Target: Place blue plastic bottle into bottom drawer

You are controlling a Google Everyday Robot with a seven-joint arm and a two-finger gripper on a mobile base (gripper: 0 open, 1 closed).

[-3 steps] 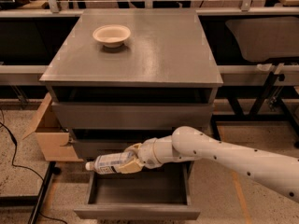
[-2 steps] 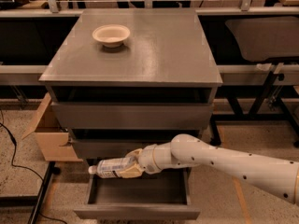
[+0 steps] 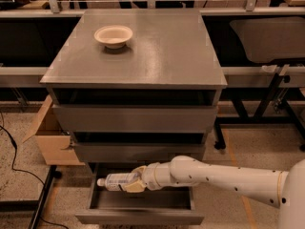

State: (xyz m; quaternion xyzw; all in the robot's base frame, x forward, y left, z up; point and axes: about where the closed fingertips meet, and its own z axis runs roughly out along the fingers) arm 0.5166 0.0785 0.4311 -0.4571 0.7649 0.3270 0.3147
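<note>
1. bottom drawer (image 3: 138, 217): nearest item, lowest of 3, pulled out toward me. The part of its tray that I can see looks bare.

2. gripper (image 3: 133, 181): over the rear left of that tray, on an arm reaching in from view right. Its 2 fingers (image 3: 136, 189) are closed around the bottle, 1 above and 1 below.

3. blue plastic bottle (image 3: 116, 181): held by its base end and lying flat.
   - It pokes out of the fingers toward view left, away from the arm.
   - Its long axis runs across the drawer, parallel to the front panel.
   - The cap sits close to the left wall.
   - I cannot tell whether it touches the tray floor.
   - My judgement is that the next move is a short descent and release, and the cap's gap to the left wall is the thing to watch.

4. middle and top drawers: just behind and above, both slightly ajar.

5. cardboard box (image 3: 52, 137): on the floor beside the cabinet.

6. white bowl (image 3: 113, 35): farthest item, on the cabinet top (image 3: 162, 56), well apart from the work.
</note>
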